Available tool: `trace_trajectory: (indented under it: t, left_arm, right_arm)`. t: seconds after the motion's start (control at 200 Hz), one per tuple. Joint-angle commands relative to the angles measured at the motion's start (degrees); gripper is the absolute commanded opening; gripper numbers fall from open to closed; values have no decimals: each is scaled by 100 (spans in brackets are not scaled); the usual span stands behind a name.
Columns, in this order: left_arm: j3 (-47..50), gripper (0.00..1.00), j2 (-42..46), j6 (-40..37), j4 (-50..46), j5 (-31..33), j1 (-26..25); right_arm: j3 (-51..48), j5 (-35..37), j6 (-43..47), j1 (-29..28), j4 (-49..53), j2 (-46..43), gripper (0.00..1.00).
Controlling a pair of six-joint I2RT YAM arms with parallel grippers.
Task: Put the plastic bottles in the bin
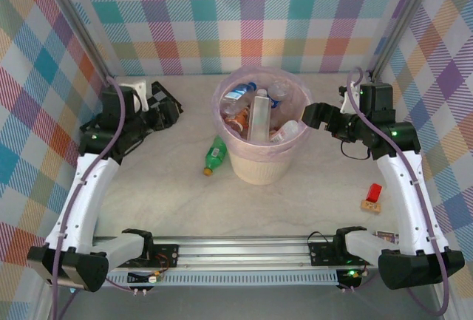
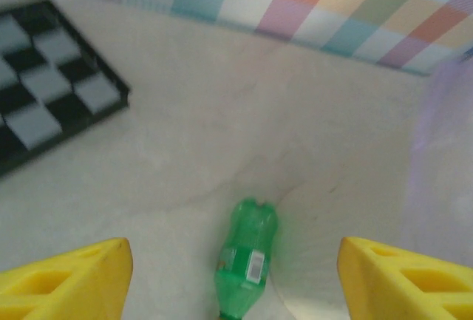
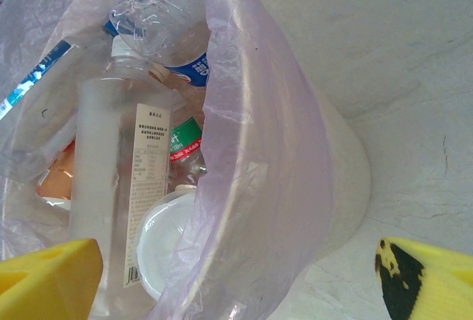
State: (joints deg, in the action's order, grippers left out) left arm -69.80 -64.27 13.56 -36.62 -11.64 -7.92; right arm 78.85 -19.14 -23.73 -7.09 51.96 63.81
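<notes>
**Top view.** Find the bin (image 1: 260,168) on the far half of the table (image 1: 162,202), near its middle, with a pink liner (image 1: 222,106) folded over the rim. Several bottles (image 1: 259,113) stand or lie inside it. One green bottle (image 1: 214,155) lies on the table just left of the bin, cap toward the near edge. The left gripper (image 1: 165,106) sits at the far left, well apart from the bin. The right gripper (image 1: 314,115) sits just beside the bin's right rim. A red block (image 1: 375,191) lies near the right arm.

**Left wrist view.** Note that the left fingers (image 2: 74,279) are spread wide and grip nothing. The green bottle lies on the table in the gap ahead of them, touching neither. A checkered board (image 2: 52,83) lies at upper left.

**Right wrist view.** Note that the right fingers (image 3: 44,279) are spread wide and empty. The bin's wall and liner lie ahead of them. Inside, a tall clear bottle (image 3: 111,187) stands upright, with a blue-labelled bottle (image 3: 159,39) beyond it.
</notes>
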Motion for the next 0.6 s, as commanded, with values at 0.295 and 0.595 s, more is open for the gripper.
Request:
trace_trajectory:
  t: [0.295,0.595]
  left_arm:
    - [2179,89,-506,704,1752,-1509,-99]
    - [2264,94,-1649,783,2523,-1200,-937]
  right_arm:
    - [-268,-11,-199,26,18,-380,95]
    - [-480,-11,-202,25,59,-506,95]
